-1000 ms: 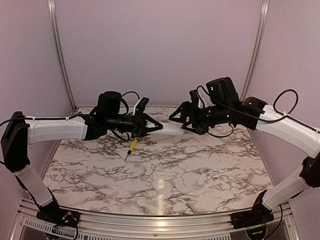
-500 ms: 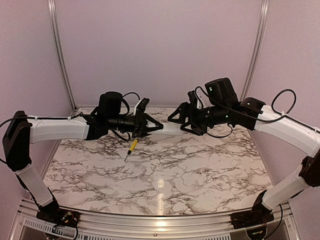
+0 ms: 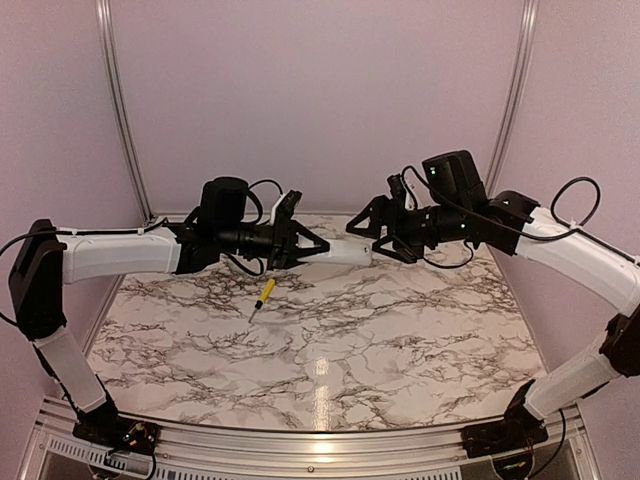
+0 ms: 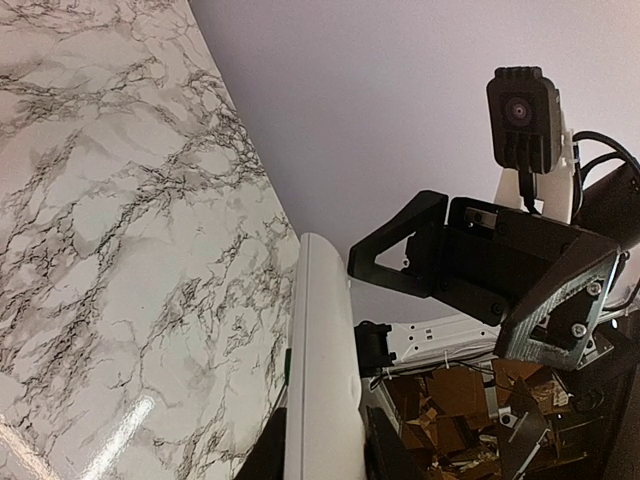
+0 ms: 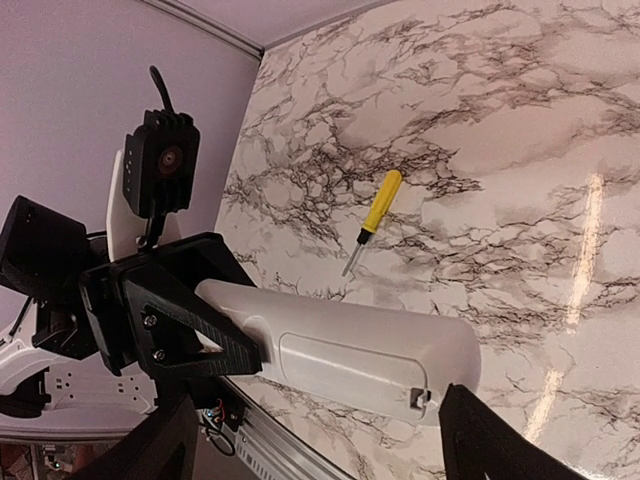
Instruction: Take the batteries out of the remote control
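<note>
- The remote control looks light, rigid and smooth, so it is likely to slip or twist under a one-sided pinch. A grip across its narrow sides near one end should hold best and leave the back face free.
- On that back face, the right wrist view shows the battery cover closed, with a small latch at its right-hand end. The batteries are not visible and are presumably under it.
- Its long axis runs left to right, about level. It hangs in the air over the far middle of the table, with its free end pointing right.
- The left gripper is clamped on the remote's left end, one finger on each side.
- The right gripper is spread wide at the remote's right end and appears to grip nothing. I cannot tell whether a finger touches the plastic.
- A yellow-handled screwdriver lies on the marble below and to the left, well apart from both grippers.
</note>
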Robot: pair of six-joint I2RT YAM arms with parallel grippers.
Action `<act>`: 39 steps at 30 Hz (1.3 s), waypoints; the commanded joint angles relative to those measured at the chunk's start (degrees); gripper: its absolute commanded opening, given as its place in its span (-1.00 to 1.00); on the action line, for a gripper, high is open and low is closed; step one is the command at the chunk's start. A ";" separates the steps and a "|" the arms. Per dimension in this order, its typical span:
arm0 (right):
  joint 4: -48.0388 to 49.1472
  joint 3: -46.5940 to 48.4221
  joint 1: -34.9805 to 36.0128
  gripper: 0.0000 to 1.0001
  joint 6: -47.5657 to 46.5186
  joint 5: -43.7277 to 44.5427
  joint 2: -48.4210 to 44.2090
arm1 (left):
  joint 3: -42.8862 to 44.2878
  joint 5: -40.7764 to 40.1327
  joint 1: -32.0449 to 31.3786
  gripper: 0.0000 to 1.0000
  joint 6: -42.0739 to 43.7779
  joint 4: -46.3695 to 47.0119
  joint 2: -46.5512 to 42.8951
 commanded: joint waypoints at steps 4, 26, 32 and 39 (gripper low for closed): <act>0.58 1.71 -1.15 0.64 -0.07 -0.65 -1.29 | 5.06 -0.28 0.83 -1.00 0.69 -7.52 0.97; 4.60 0.51 -0.88 0.63 3.87 -0.07 0.61 | 8.31 -0.22 1.55 -1.00 1.99 -16.25 2.31; 4.25 1.07 -0.55 0.63 4.08 -0.13 2.17 | 7.69 0.36 1.59 -1.00 1.54 -14.88 2.13; 4.69 0.82 -0.19 0.63 4.45 -0.72 3.05 | 7.38 0.63 1.68 -1.00 1.10 -12.72 1.89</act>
